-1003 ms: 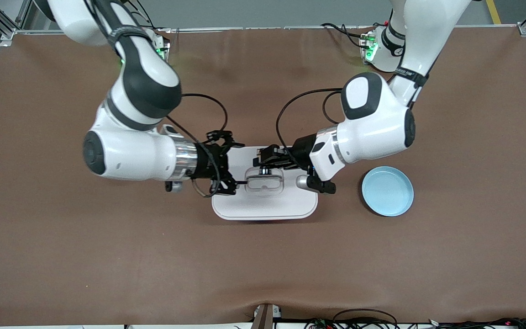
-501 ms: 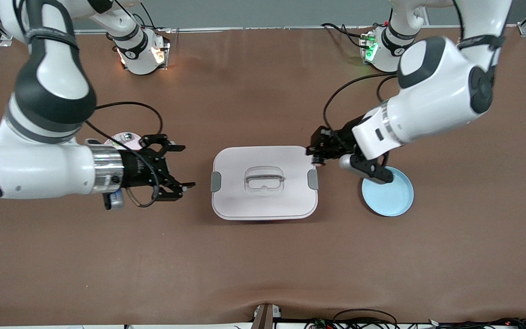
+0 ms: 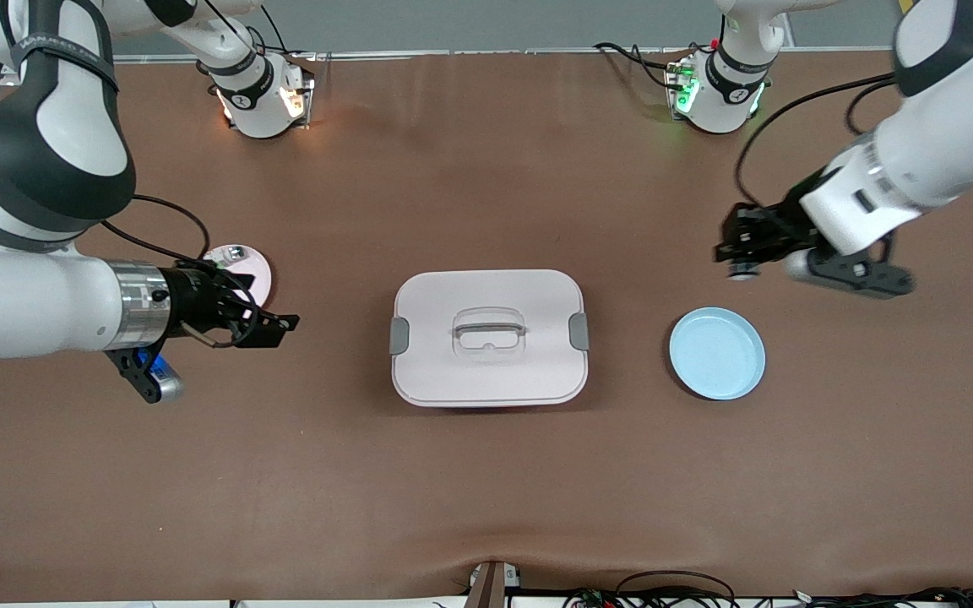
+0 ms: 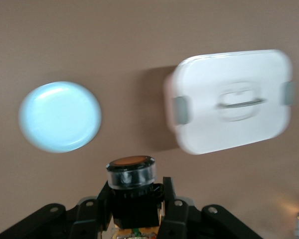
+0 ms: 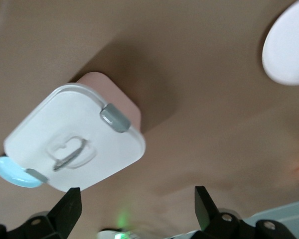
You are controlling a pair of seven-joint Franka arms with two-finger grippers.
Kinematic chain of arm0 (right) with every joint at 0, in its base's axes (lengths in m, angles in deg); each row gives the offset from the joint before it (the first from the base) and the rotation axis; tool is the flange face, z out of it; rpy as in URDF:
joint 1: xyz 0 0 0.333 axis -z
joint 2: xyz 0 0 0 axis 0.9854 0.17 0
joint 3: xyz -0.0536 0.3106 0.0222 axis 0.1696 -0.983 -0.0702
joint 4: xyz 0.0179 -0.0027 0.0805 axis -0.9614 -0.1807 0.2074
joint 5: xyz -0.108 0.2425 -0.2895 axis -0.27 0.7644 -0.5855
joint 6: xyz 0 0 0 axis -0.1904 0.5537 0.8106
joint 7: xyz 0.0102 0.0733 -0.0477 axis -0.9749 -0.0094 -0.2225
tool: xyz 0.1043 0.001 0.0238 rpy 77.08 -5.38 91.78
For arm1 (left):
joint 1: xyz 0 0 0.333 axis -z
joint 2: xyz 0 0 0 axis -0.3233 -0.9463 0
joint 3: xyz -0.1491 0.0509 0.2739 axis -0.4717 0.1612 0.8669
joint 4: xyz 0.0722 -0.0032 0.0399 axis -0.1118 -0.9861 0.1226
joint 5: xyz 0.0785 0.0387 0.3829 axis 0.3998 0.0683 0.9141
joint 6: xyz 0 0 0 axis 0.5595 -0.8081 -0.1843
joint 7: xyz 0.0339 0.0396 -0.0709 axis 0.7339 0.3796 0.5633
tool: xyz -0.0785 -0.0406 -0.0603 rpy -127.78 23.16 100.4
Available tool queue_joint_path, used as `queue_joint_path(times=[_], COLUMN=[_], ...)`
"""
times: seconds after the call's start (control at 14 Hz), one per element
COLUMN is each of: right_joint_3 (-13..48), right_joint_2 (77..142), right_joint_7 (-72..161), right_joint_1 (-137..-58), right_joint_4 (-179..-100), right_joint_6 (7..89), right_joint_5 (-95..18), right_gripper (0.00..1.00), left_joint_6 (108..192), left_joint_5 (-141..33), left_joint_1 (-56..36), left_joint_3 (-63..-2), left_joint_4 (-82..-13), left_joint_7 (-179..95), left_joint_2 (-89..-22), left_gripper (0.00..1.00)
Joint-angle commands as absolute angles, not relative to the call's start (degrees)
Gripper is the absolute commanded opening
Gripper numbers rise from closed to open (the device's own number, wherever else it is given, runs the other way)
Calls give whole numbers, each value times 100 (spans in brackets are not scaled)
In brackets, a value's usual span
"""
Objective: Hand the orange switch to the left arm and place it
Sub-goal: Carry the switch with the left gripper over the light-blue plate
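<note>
Both arms have pulled away from the box, each toward its own end of the table.

Nearest the front camera lie the blue plate (image 3: 716, 353) and white box (image 3: 488, 338). Farther back, the right hand (image 3: 271, 319) hangs with fingers spread and empty beside the pink plate (image 3: 252, 268); the left hand (image 3: 740, 247), above bare table near the blue plate, grips the orange switch (image 4: 130, 172).

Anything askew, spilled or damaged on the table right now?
Nothing stands out. The box sits closed and square, the blue plate empty beside it. The left gripper holds the orange switch above the table; the right gripper is open, near the pink plate.
</note>
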State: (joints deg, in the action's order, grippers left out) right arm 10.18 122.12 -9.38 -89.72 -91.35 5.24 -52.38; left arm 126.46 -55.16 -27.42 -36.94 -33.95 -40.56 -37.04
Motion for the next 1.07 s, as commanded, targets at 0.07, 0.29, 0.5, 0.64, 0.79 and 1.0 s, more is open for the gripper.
queue_joint_path(times=[0.07, 0.29, 0.5, 0.64, 0.79, 1.0], right_joint_3=[972, 972, 980, 980, 980, 989], right_joint_2=[12114, 12069, 12069, 12069, 12069, 11885], right_joint_7=[924, 2410, 3554, 3847, 3856, 3795], right_joint_1=[-8909, -8874, -8690, -8575, -8531, -8575], right_joint_4=[-9063, -9063, -9063, -9063, -9063, -9098], right_joint_6=[339, 269, 260, 260, 260, 251], right_joint_5=[-6260, -7164, -7641, -7844, -7862, -8221], right_gripper=[100, 100, 100, 100, 100, 100], left_joint_6=[12461, 12828, 13356, 13637, 14024, 14490], left_joint_5=[-4781, -4673, -4673, -4682, -4682, -4673], left_joint_1=[-3160, -3416, -3460, -3547, -3574, -3565], left_joint_3=[-3726, -3717, -3708, -3708, -3717, -3717], left_joint_4=[-3766, -4144, -4408, -4689, -4813, -4831], left_joint_7=[-4087, -4087, -3955, -3580, -2747, -1358], left_joint_2=[-3526, -3570, -3763, -3799, -3877, -4106], left_gripper=[0, 0, 0, 0, 0, 0])
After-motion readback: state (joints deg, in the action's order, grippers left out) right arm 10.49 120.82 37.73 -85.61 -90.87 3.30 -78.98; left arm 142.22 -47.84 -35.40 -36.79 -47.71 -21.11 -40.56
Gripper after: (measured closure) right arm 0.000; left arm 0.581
